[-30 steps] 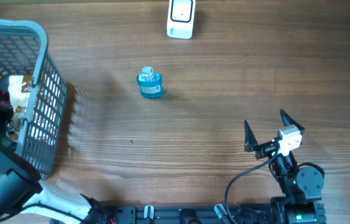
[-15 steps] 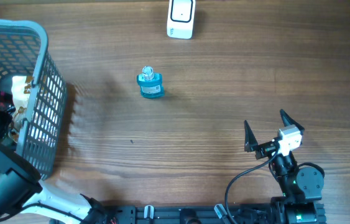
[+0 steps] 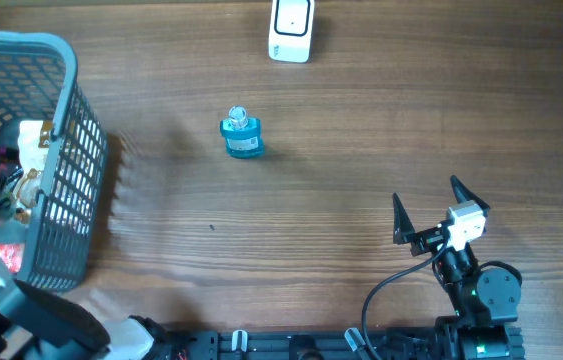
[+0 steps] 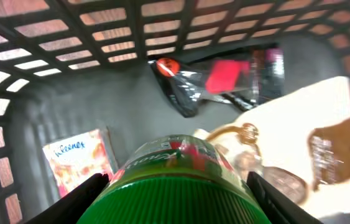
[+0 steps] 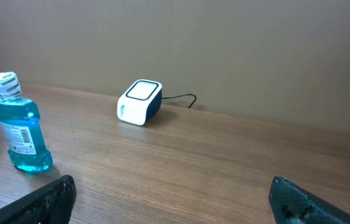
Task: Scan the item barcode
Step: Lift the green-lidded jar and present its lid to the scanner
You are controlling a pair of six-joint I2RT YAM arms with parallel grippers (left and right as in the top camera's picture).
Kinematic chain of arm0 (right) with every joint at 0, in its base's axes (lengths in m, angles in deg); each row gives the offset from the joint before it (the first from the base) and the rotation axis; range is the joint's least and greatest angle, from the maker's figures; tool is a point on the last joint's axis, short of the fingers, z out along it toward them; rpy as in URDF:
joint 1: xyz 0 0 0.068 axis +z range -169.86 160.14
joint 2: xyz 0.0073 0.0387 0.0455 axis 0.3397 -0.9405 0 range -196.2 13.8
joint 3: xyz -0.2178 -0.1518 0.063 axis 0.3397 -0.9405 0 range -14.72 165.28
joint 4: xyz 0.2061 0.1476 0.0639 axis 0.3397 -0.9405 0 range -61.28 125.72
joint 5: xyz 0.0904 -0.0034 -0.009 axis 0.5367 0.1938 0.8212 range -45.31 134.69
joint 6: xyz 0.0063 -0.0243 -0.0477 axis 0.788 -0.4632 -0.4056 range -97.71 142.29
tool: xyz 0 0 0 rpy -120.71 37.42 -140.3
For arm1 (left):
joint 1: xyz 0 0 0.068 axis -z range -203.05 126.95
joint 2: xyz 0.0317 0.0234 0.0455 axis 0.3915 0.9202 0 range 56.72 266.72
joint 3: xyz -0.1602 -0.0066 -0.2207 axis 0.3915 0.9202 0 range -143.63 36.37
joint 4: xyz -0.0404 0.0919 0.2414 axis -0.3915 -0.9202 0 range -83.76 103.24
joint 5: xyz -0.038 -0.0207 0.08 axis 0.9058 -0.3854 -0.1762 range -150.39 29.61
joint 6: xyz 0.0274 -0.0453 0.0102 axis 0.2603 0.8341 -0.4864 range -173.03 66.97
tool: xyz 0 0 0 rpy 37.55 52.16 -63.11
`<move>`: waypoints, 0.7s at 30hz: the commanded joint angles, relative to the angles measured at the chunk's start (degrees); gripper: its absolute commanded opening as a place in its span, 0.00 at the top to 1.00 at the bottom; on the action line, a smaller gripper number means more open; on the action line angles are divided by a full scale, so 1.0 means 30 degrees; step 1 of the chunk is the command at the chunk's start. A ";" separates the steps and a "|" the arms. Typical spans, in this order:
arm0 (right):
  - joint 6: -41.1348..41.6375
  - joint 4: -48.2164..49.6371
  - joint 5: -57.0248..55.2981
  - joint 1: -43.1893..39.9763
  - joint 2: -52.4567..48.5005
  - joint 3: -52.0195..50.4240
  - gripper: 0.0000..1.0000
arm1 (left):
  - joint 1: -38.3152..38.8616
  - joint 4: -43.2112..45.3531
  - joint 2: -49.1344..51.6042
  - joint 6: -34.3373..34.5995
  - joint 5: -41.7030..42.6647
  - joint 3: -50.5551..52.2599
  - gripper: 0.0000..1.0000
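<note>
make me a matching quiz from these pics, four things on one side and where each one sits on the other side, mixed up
Things
1. mouthwash bottle
2. scanner
3. basket
4. green-capped bottle

Places
A. between the fingers of the left hand, inside the basket
B. at the far edge of the table
C. at the left end of the table
D. upright near the middle of the table

Pairs: 1-D, 2-B, 3-C, 4-A

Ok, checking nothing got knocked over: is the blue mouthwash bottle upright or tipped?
Upright. The mouthwash bottle stands on its base on the table, cap on top, in the right wrist view.
</note>
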 commanded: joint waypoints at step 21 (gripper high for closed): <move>0.0204 0.0036 -0.0175 0.0109 0.0138 -0.0022 0.00 | -0.0007 0.0109 -1.0907 0.3089 1.4360 0.0007 0.40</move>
